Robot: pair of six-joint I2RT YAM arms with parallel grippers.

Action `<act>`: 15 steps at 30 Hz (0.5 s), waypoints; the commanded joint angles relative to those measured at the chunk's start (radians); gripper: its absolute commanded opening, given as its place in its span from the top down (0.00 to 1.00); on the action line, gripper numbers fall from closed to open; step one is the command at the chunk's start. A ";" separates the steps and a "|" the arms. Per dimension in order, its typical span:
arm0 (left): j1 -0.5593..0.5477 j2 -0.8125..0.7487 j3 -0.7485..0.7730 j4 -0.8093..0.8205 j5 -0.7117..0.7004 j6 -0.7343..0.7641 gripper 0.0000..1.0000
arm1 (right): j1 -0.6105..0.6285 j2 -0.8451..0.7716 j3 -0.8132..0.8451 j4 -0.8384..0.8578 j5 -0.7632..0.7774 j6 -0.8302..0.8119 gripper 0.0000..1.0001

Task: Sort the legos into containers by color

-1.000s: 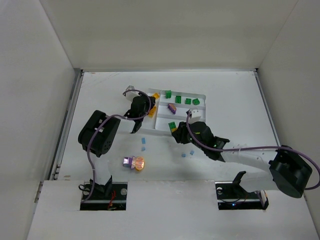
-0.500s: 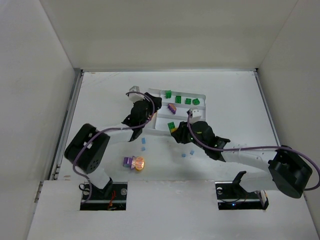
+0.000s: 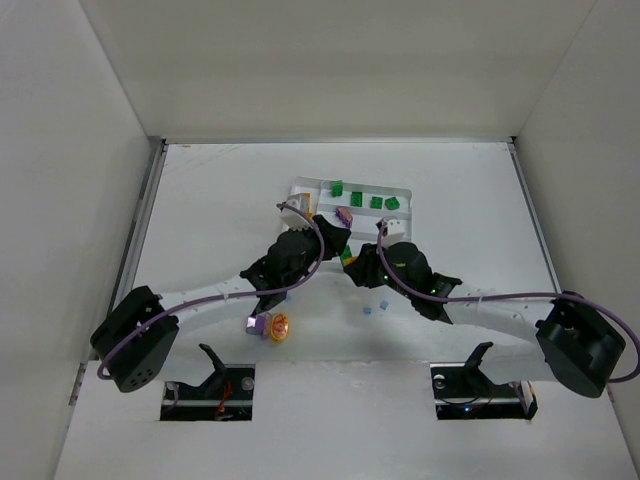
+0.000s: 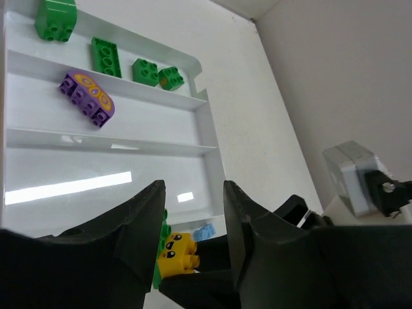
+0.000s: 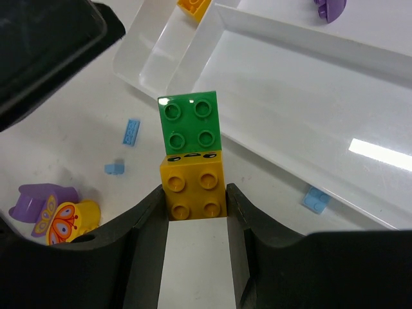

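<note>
My right gripper (image 5: 193, 199) is shut on a yellow brick (image 5: 193, 192) with a green brick (image 5: 191, 123) stuck to its far end, held just off the near edge of the white tray (image 5: 290, 96). In the top view this pair (image 3: 346, 256) sits between both grippers. My left gripper (image 4: 193, 206) is open, its fingers still above and short of the bricks. The tray's far compartment holds several green bricks (image 4: 106, 56). The second compartment holds a purple piece (image 4: 87, 96). An orange brick (image 5: 193, 5) lies in the tray's left end.
A purple and orange butterfly piece (image 3: 268, 325) lies on the table near the left arm. Tiny light blue bricks (image 5: 132, 131) (image 5: 315, 199) are scattered in front of the tray. The two arms meet close together at the tray's near edge (image 3: 330, 262).
My left arm has swung from the tray's left end to the right and nearer, bringing its open gripper toward the brick pair. My right gripper has stayed put, holding the bricks.
</note>
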 commanded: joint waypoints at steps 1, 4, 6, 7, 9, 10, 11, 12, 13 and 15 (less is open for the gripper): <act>-0.008 -0.005 -0.003 -0.036 -0.023 0.048 0.62 | -0.004 -0.030 -0.005 0.072 -0.007 0.012 0.84; -0.014 0.019 -0.004 -0.027 -0.010 0.040 0.63 | -0.004 -0.030 -0.005 0.072 -0.004 0.012 0.84; -0.020 0.033 0.002 -0.027 0.000 0.043 0.63 | -0.004 -0.030 -0.006 0.072 -0.004 0.012 0.84; -0.023 0.041 0.007 -0.027 0.006 0.045 0.63 | -0.004 -0.030 -0.008 0.072 -0.004 0.012 0.84; -0.028 0.050 0.016 -0.036 0.018 0.045 0.63 | -0.007 -0.033 -0.008 0.072 -0.004 0.012 0.84; -0.033 0.055 0.019 -0.036 0.021 0.046 0.63 | -0.009 -0.035 -0.008 0.072 -0.006 0.012 0.84; -0.036 0.059 0.022 -0.039 0.021 0.048 0.64 | -0.009 -0.038 -0.009 0.072 -0.006 0.012 0.84; -0.037 0.062 0.023 -0.046 0.018 0.048 0.64 | -0.009 -0.043 -0.011 0.072 -0.006 0.012 0.84; -0.039 0.067 0.028 -0.054 0.015 0.048 0.64 | -0.009 -0.047 -0.014 0.072 -0.004 0.012 0.84; -0.037 0.079 0.037 -0.068 0.012 0.048 0.64 | -0.015 -0.053 -0.018 0.074 -0.007 0.012 0.84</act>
